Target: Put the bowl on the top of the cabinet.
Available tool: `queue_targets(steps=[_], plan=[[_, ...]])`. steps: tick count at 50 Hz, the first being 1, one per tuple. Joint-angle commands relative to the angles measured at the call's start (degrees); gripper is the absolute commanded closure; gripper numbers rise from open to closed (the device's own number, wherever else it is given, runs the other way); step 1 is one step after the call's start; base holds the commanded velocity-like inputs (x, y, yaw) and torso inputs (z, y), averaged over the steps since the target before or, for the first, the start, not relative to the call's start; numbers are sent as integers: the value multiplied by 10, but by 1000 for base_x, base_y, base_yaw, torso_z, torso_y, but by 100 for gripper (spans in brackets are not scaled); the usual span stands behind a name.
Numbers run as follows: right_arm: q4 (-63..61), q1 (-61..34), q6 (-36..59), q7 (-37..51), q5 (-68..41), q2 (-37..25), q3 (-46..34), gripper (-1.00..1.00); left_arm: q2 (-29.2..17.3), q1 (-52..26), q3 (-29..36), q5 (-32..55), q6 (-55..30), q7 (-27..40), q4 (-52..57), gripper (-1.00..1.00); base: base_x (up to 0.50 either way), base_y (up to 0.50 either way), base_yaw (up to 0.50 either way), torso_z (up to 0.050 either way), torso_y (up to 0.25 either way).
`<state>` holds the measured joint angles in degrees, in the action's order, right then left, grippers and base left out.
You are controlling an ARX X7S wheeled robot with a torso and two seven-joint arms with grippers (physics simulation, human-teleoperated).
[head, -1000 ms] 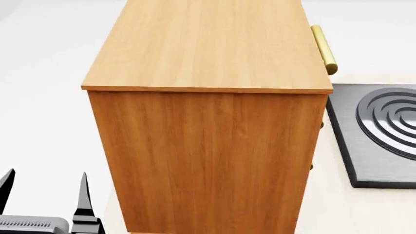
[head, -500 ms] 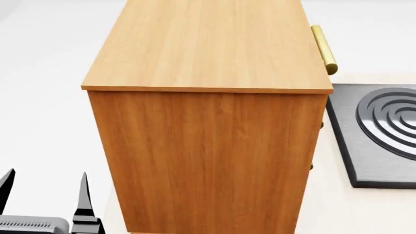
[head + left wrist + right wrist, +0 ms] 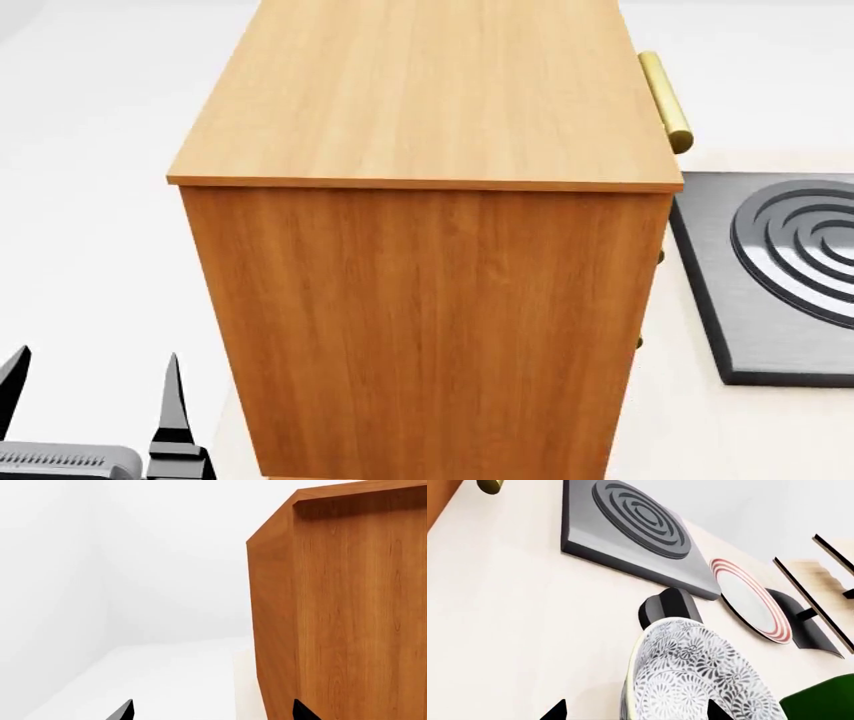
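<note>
Nothing has moved in the head view. The left hand [image 3: 91,385] waits, fingers apart, empty. The right hand [image 3: 635,711] reaches the round white leaf-patterned bowl [image 3: 694,680], not clamped yet. The tall orange-brown wooden cabinet [image 3: 427,110] top is bare.

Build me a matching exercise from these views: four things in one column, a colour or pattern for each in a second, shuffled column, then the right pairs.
Things:
1. bowl
2. cabinet
3. plate
4. burner slab

Looks:
A. white with red rings near the rim
B. grey with raised concentric rings
C. orange-brown wood grain
D. white with a dense dark floral pattern

Pairs: 1-D, 2-C, 3-A, 4-B
</note>
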<state>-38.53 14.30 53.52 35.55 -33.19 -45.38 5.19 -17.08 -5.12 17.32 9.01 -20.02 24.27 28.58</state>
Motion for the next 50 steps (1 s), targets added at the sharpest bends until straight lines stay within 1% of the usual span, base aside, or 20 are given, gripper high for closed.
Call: queue_targets(steps=[1,50], plan=[[5,0,-3,-1,0,0,2,-100,-2,-1,1,2,1,2,-1,-100,0,0,0,0,0],[35,-1,-24,-10,6,5,-5,-100,-9,-2,6,9,2,11,1,-100,0,0,0,0,0]])
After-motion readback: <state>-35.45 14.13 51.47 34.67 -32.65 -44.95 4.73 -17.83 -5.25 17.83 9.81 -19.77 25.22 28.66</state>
